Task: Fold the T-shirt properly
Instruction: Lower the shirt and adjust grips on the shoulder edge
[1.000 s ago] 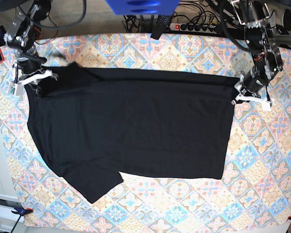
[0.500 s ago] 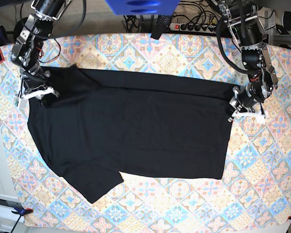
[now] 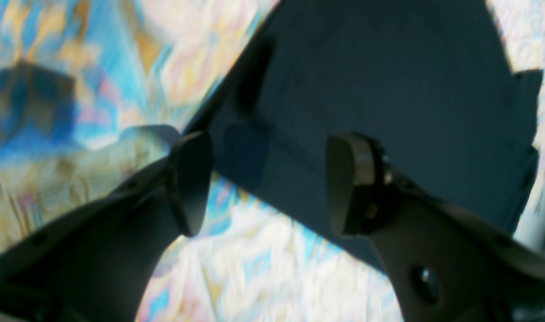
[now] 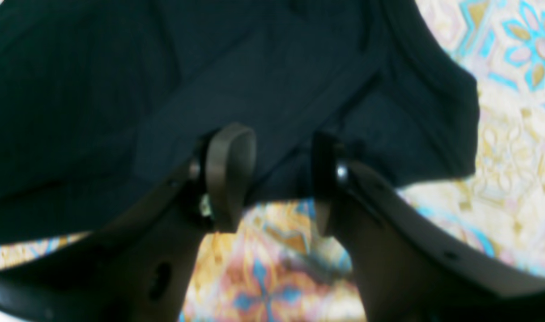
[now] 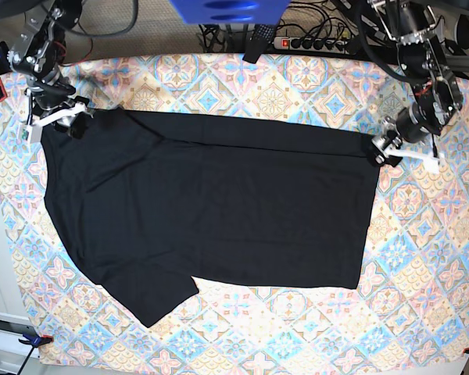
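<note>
The left gripper (image 3: 263, 183) has its fingers apart at the T-shirt's (image 5: 211, 211) hem corner; the right gripper (image 4: 274, 179), also released, is at its shoulder edge. The shirt lies flat on the patterned cloth (image 5: 422, 273), probably so both can pinch one edge.

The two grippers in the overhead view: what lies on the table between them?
In the base view, only the black T-shirt, spread flat on the patterned tablecloth, spans from the right gripper to the left gripper.
</note>
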